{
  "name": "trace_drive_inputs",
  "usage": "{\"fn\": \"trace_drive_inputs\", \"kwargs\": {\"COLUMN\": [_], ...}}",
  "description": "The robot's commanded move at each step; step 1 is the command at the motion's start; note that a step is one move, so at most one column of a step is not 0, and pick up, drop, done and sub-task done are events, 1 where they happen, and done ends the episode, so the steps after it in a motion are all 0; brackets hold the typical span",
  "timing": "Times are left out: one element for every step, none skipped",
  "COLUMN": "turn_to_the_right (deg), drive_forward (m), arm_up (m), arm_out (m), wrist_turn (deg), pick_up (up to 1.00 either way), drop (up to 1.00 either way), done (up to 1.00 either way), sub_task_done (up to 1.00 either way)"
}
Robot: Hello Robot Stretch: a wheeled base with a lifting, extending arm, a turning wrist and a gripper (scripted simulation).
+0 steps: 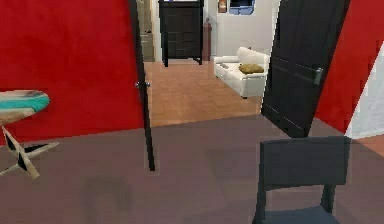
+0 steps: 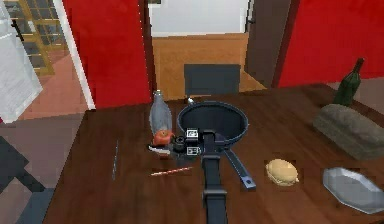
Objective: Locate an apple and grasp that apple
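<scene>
Gripper [image 2: 166, 149] low over wooden table [image 2: 90, 150]; can't tell finger spread or whether it holds anything. Small red blob [image 2: 158, 151], poss. the apple, at its tips by clear bottle [image 2: 157, 112]. Frying pan [image 2: 215, 120] crowds just beyond; red pencil [image 2: 170, 172] nearer, bun [image 2: 282, 172] & plate [image 2: 350, 186] well apart

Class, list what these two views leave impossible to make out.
- Arm side view: whether the jaws hold anything; a small red blob lies at them on the table, too small to name.
- Arm side view: the grey plate, cut off by the right edge.
- Forward view: the round table, cut by the left edge.
</scene>
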Motion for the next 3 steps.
{"fn": "trace_drive_inputs", "kwargs": {"turn_to_the_right": [0.0,0.0,0.0], "drive_forward": [0.0,0.0,0.0], "arm_up": [0.0,0.1,0.0], "arm_out": [0.0,0.0,0.0], "wrist_turn": [0.0,0.0,0.0], "pick_up": [1.0,0.0,0.0], "drop": [0.0,0.0,0.0], "done": [0.0,0.0,1.0], "sub_task_done": [0.0,0.0,0.0]}}
